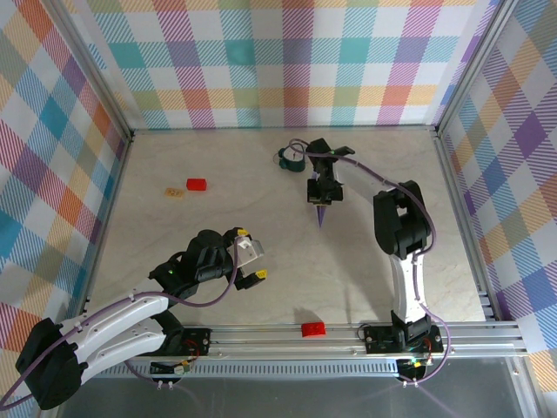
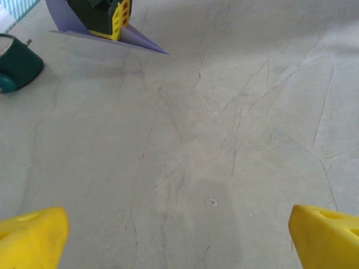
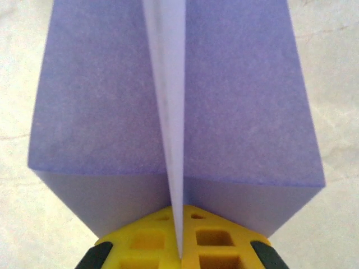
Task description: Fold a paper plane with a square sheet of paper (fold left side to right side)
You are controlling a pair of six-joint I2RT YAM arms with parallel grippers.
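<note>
The square sheet of paper is folded into a pale lavender paper plane [image 3: 112, 101], a pointed wedge with a raised centre fold. My right gripper [image 3: 182, 246] is shut on that centre fold, which is pinched between the yellow fingers [image 3: 146, 241]. In the top view the right gripper [image 1: 322, 197] hangs over the far middle of the table, and the plane's tip [image 1: 321, 218] points toward the near edge. In the left wrist view the plane [image 2: 140, 40] lies at the top left under the right gripper [image 2: 104, 17]. My left gripper [image 1: 254, 258] is open over bare table, nothing between its fingertips [image 2: 31, 238].
A dark teal clock-like object [image 1: 290, 158] sits just behind and left of the plane, also in the left wrist view [image 2: 17, 70]. A red block [image 1: 197, 184] and a small tan piece [image 1: 174, 191] lie at the far left. Another red block [image 1: 312, 328] rests on the near rail.
</note>
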